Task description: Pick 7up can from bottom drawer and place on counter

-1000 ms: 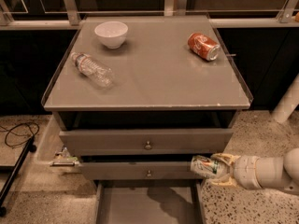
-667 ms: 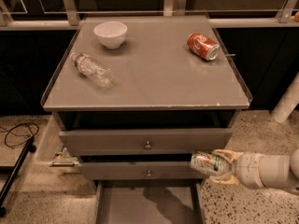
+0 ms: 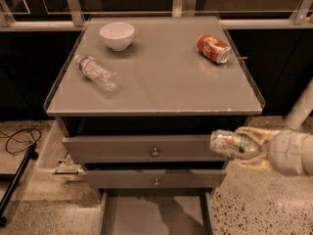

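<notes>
The 7up can (image 3: 229,144), pale silver-white with green and red markings, lies sideways in my gripper (image 3: 244,146), in front of the right end of the top drawer and below the counter's front edge. The gripper is shut on the can, with the white arm (image 3: 293,153) reaching in from the right. The bottom drawer (image 3: 155,213) is pulled open at the bottom of the view, its flat grey floor bare. The counter (image 3: 166,77) is the large grey top above.
On the counter are a white bowl (image 3: 117,35) at the back left, a clear plastic bottle (image 3: 97,72) lying on the left, and an orange-red can (image 3: 213,48) lying at the back right. Two knobbed drawers (image 3: 155,152) sit slightly open. A black cable (image 3: 17,141) lies on the floor at left.
The gripper with the 7up can has risen from the middle drawer's level to the top drawer's level and shifted slightly right. Nothing on the counter has moved.
</notes>
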Action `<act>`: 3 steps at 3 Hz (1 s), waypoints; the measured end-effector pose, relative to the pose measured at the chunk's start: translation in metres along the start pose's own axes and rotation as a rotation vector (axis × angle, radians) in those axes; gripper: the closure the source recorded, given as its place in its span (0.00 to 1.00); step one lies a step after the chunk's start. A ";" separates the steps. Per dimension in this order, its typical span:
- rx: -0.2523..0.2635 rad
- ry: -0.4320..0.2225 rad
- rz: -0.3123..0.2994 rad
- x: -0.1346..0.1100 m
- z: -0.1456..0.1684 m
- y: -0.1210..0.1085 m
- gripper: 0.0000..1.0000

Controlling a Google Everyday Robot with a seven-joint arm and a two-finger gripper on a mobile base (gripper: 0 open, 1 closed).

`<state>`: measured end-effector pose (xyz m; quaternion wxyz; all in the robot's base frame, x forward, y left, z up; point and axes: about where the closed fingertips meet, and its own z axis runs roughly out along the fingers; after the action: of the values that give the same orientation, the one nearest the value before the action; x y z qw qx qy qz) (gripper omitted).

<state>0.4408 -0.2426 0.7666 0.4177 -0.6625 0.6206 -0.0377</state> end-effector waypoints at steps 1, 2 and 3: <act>0.043 -0.004 -0.055 -0.019 -0.034 -0.061 1.00; 0.061 -0.076 -0.108 -0.052 -0.054 -0.113 1.00; 0.069 -0.160 -0.144 -0.079 -0.059 -0.142 1.00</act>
<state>0.5016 -0.2220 0.9276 0.4846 -0.6916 0.5344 -0.0360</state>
